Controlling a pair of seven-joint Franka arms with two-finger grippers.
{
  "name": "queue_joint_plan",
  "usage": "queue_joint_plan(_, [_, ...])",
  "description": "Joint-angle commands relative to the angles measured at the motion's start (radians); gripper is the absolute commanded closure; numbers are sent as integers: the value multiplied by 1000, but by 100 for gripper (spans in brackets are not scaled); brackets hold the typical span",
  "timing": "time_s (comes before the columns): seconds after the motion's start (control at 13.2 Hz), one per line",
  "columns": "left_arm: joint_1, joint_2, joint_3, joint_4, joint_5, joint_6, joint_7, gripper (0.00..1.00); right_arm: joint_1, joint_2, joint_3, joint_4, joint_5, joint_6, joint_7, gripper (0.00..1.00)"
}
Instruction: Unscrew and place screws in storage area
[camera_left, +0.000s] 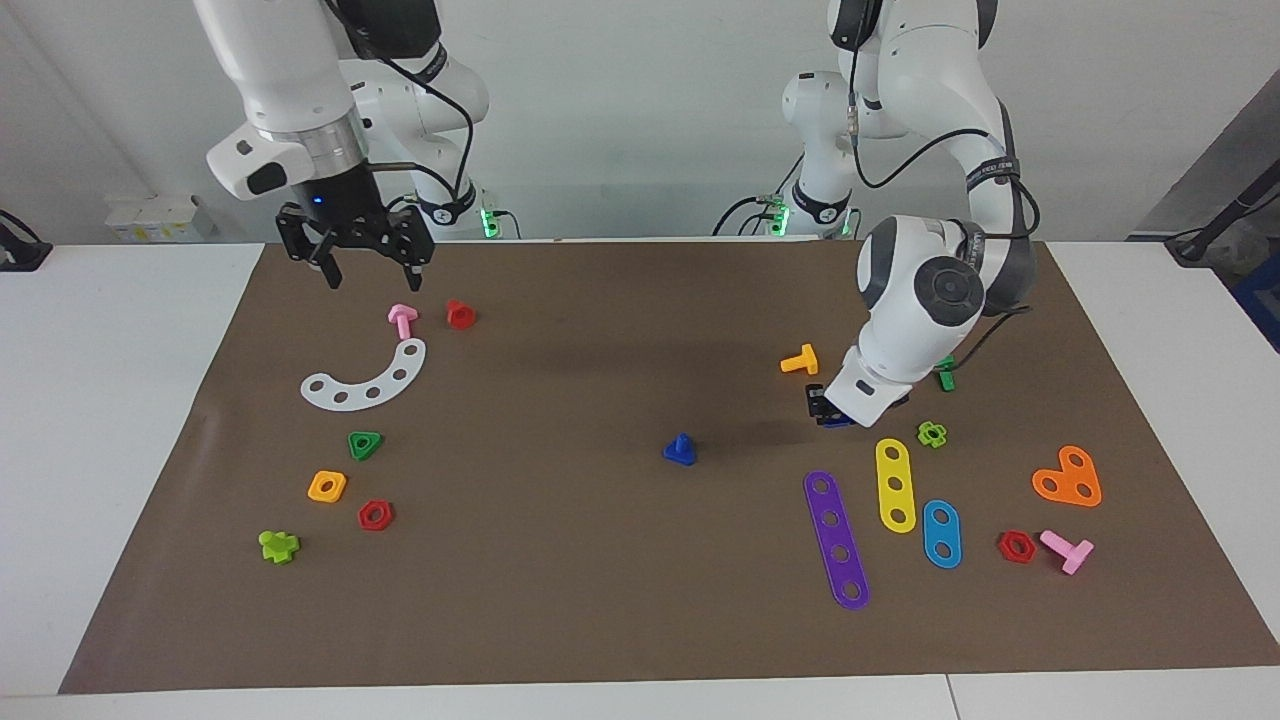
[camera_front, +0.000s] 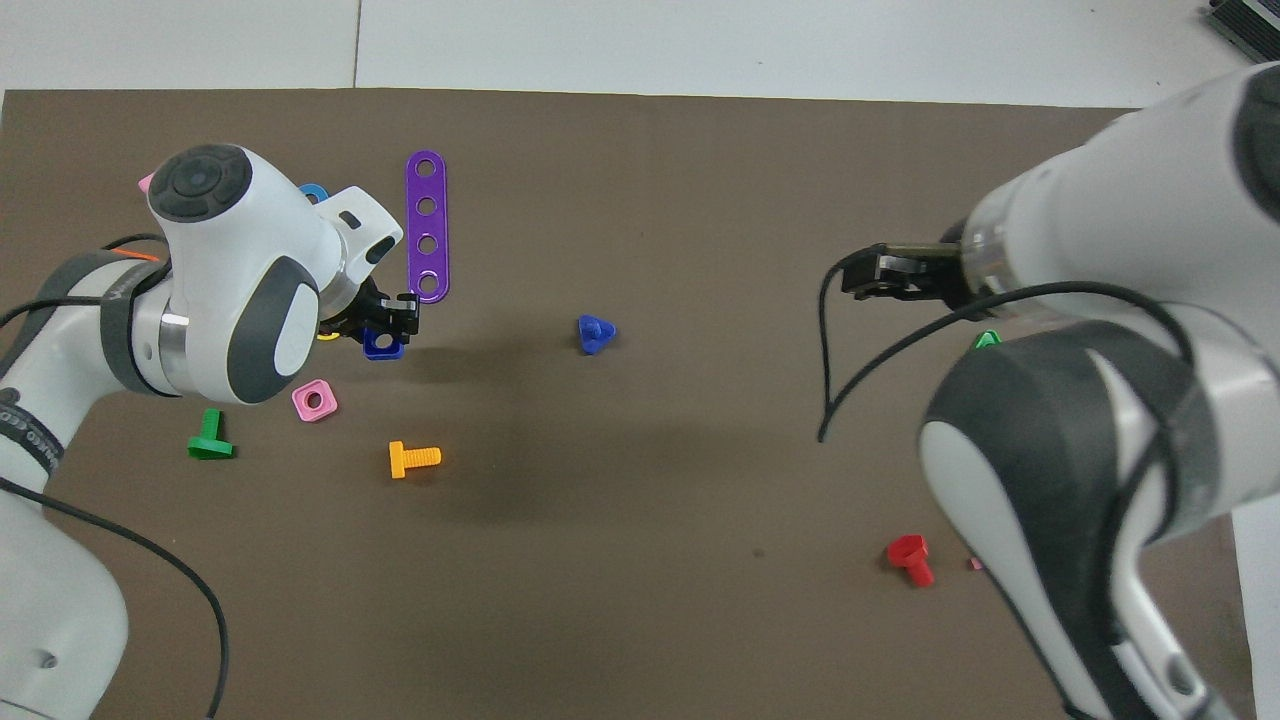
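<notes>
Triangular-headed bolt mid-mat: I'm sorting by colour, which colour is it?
Blue; the bolt shows best in the facing view.

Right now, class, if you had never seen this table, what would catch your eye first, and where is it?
Probably the blue triangular-headed bolt, alone on bare brown mat mid-table. Next, the left end effector down low on a blue square nut, beside the purple strip and yellow strip. The right end effector hangs open over the pink bolt, by the white curved strip.
</notes>
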Motion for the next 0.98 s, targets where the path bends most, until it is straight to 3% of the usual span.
queue_joint_plan(0.0, [-7,-86,-4,-210,-17,206,-19,74,102,211,-1,150,0,77,174,0])
queue_joint_plan(0.3, [-15,-90,-4,-218,-19,213,-37,61,207,409,1,241,0,234,320,0])
queue_joint_plan(0.38, [-16,-90,-4,-221,-19,218,-68,44,234,458,-1,255,-4,272,335,0])
queue_joint_plan(0.45, [-24,-90,-4,-217,-19,219,-75,10,247,507,-1,267,-7,315,338,0])
queue_joint_plan(0.53, [-25,-87,-4,-206,-19,210,-68,0,247,538,1,267,-12,356,337,0])
queue_joint_plan(0.76, [-13,-87,-3,-142,-17,157,-62,0,248,560,1,246,-4,447,332,0])
queue_joint_plan(0.83, [5,-89,-3,-75,-17,53,-59,0,251,559,1,226,-6,450,331,6])
queue_joint_plan(0.91, [25,-89,-1,3,-17,-71,-36,0,260,560,1,217,-6,450,328,22])
